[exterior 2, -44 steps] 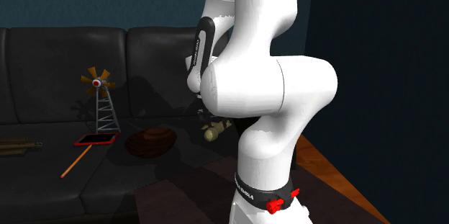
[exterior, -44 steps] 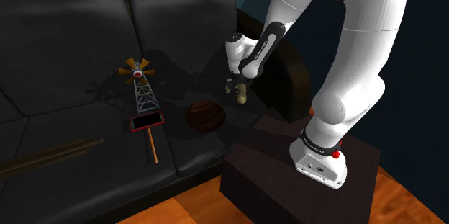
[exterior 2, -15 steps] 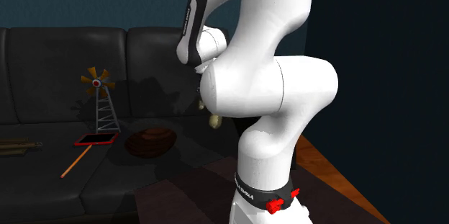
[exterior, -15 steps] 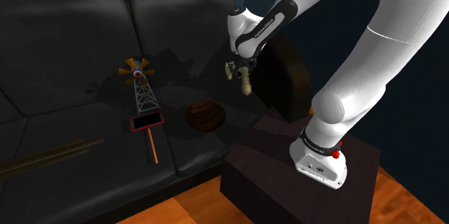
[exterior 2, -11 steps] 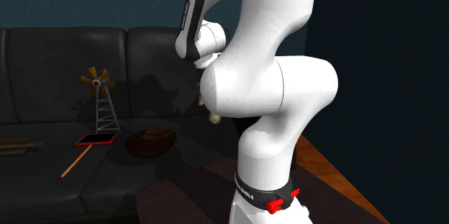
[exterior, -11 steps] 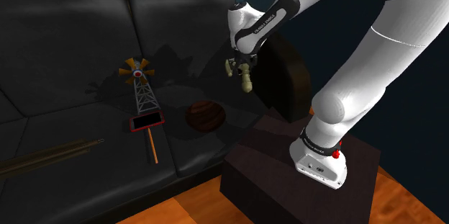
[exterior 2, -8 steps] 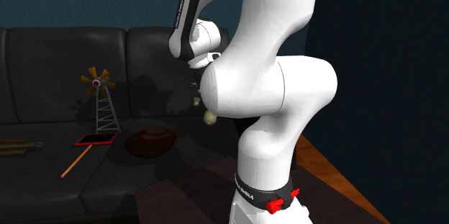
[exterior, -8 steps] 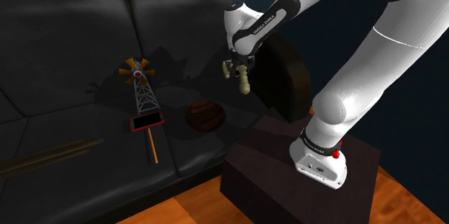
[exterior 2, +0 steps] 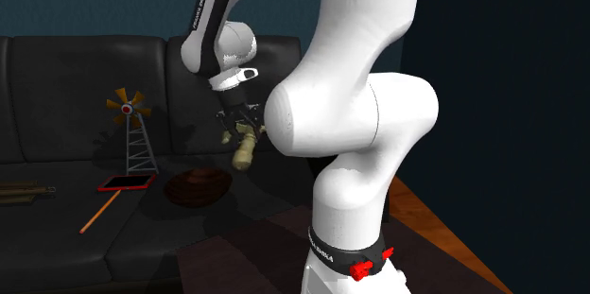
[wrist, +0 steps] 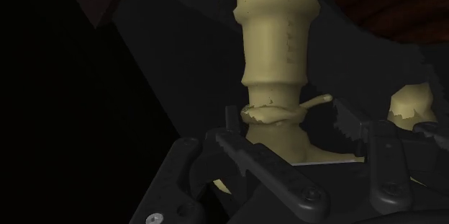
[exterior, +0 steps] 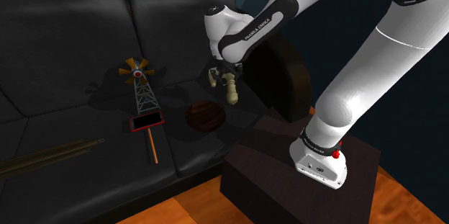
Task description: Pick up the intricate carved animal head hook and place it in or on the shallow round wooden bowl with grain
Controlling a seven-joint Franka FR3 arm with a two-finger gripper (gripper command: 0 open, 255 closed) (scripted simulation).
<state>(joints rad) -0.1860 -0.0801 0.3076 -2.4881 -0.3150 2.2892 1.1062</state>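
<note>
- The gripper [exterior: 224, 78] has its fingers clamped on the pale carved hook [exterior: 231, 91], which hangs in the air, pointing down.
- The hook is above the brown round bowl [exterior: 205, 115] on the black sofa [exterior: 65, 50] seat, off towards the shoulder view's right.
- White lettering runs along the dark strip on the white forearm [exterior: 253, 29], too small to read.

Pale hook [exterior: 231, 91] clasped in jaws, hanging in air over sofa seat [exterior: 79, 125], near brown bowl [exterior: 205, 117].
</note>
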